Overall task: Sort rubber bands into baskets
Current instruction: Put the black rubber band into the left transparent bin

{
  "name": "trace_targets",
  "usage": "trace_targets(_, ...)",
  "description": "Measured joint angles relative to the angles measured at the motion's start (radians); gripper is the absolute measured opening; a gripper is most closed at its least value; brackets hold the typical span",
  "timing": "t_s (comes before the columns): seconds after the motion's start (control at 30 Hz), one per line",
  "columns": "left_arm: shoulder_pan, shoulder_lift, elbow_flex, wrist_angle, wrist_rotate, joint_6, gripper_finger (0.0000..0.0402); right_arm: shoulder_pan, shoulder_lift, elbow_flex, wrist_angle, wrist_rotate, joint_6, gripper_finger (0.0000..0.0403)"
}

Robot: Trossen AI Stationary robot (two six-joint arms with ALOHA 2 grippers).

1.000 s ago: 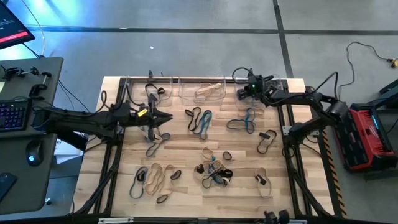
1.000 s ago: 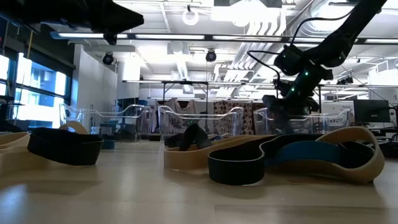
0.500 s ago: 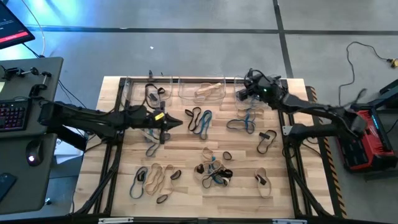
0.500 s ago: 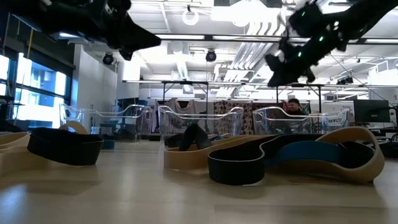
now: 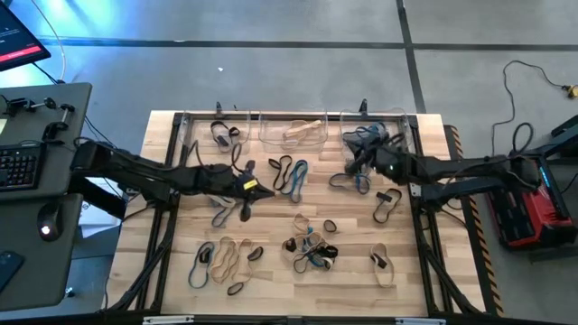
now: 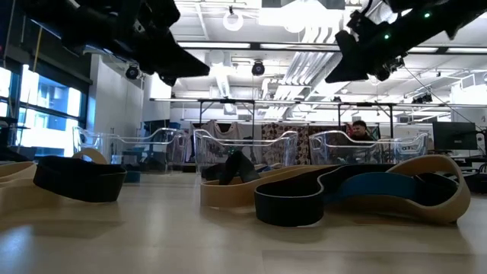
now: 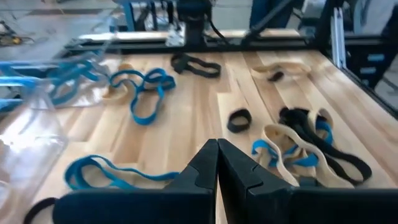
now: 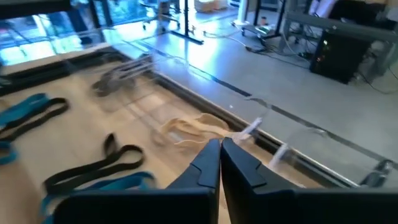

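Note:
Three clear baskets stand along the table's far edge: the left one holds black rubber bands, the middle one tan ones, the right one blue ones. Loose rubber bands in black, tan and blue lie flat across the table. My left gripper hangs shut and empty above the table's middle left. My right gripper hangs shut and empty just in front of the right basket. In the low view, both grippers are well above the bands.
More bands lie near the front: a tan and blue group, a tangled mixed heap and a tan loop. A black loop lies at the right. A desk with a keyboard stands left of the table.
My right gripper has drawn back from over the right basket toward the table's near edge, rising and turning. My left gripper has reached farther toward the table's right and near side, sinking a little. No band has moved.

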Motion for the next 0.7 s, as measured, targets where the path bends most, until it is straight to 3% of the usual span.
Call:
trace_targets(0.37,-0.062,0.151,0.063,0.0,0.07,0.01,0.0004,0.262,0.045,-0.032,0.044,0.137,0.079,0.0)
trace_targets(0.53,-0.098,0.252,0.11,-0.002,0.097,0.027,0.0031,0.309,0.087,-0.032,0.048,0.206,0.106,0.0)
trace_targets(0.7,-0.123,0.341,0.161,-0.003,0.135,0.041,0.007,0.314,0.12,-0.033,0.053,0.208,0.131,0.0)
